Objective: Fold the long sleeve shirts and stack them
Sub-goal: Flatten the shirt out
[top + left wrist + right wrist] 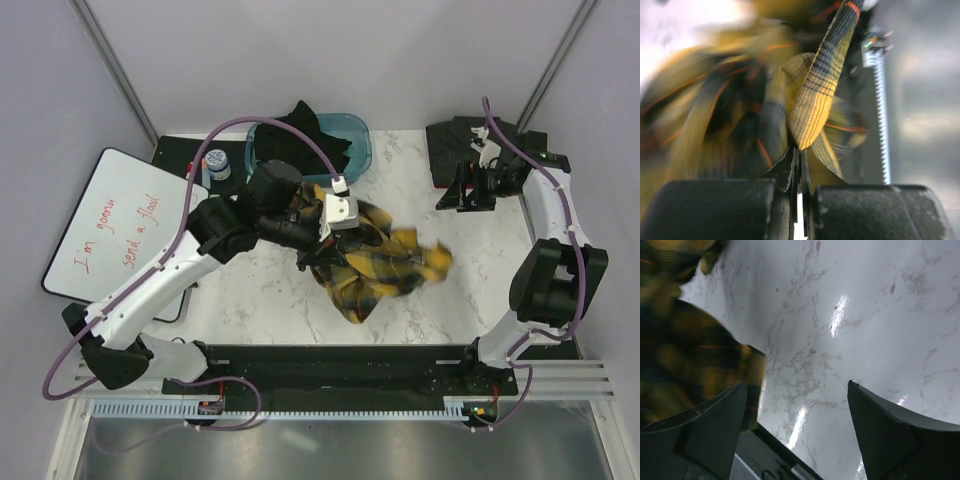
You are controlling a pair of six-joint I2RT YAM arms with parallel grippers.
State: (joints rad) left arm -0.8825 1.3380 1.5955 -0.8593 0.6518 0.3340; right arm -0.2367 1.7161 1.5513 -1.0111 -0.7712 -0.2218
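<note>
Bunched plaid shirt (pixel 380 262) held above table (pixel 250 300), long axis left-right, sleeve pointing right; left end effector (pixel 799 150) pinching its fold, right end effector (pixel 796 387) released.

**Plaid shirt held up above mid-table, two dark ones sitting at the back**

The plaid shirt (pixel 375 265) is yellow and black with thin red-orange lines. Right now it's hanging crumpled above the middle of the marble table (pixel 470 280), with one bit trailing off toward the right. A narrow doubled-over fold of it is pinched in the closed left gripper (pixel 799 165), and the rest of the cloth hangs blurry behind that. The black shirt (pixel 305 135) is slumped loosely in the teal bin (pixel 355 130) at the back, part of it draped over the rim. The dark shirt (pixel 455 140) lies flat and fairly tidy in the far right corner, well apart from the plaid one.
</note>
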